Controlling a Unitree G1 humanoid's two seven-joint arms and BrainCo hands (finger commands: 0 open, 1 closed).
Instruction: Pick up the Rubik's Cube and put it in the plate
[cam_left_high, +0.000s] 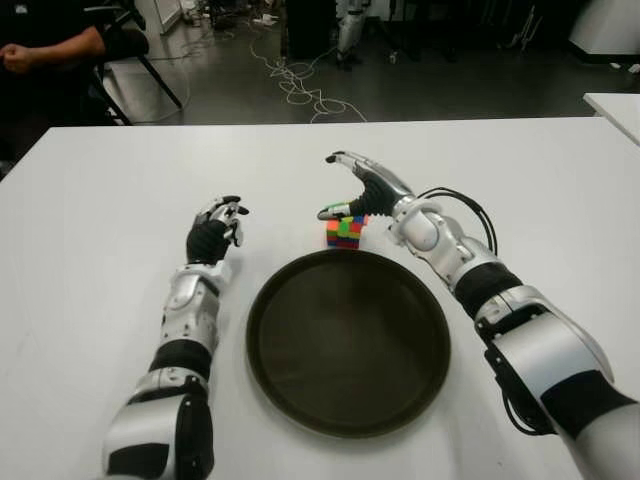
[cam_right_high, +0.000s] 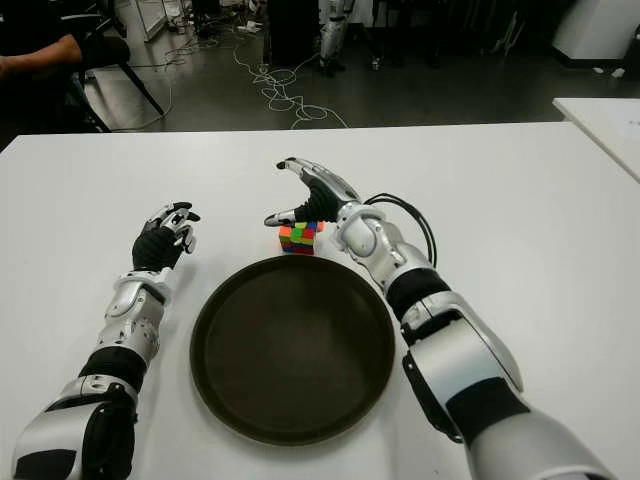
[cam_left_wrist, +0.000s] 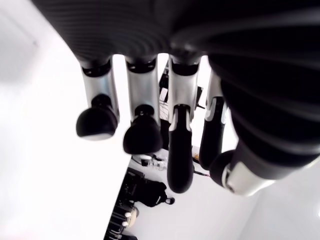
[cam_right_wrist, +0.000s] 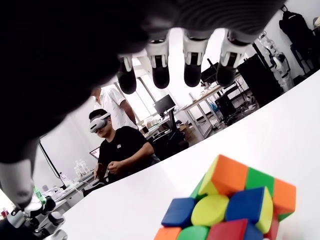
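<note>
The Rubik's Cube (cam_left_high: 345, 232) sits on the white table just beyond the far rim of the dark round plate (cam_left_high: 348, 340). My right hand (cam_left_high: 345, 186) hovers just to the right of the cube with fingers spread, thumb low at the cube's left side; the right wrist view shows the cube (cam_right_wrist: 227, 207) below the open fingertips (cam_right_wrist: 192, 75), untouched. My left hand (cam_left_high: 218, 228) shows to the left of the plate, fingers loosely curled and holding nothing.
The white table (cam_left_high: 100, 220) stretches wide on both sides. A second table corner (cam_left_high: 615, 105) stands at the far right. A seated person (cam_left_high: 50, 45) is at the back left, with cables on the floor (cam_left_high: 295, 80) beyond the table.
</note>
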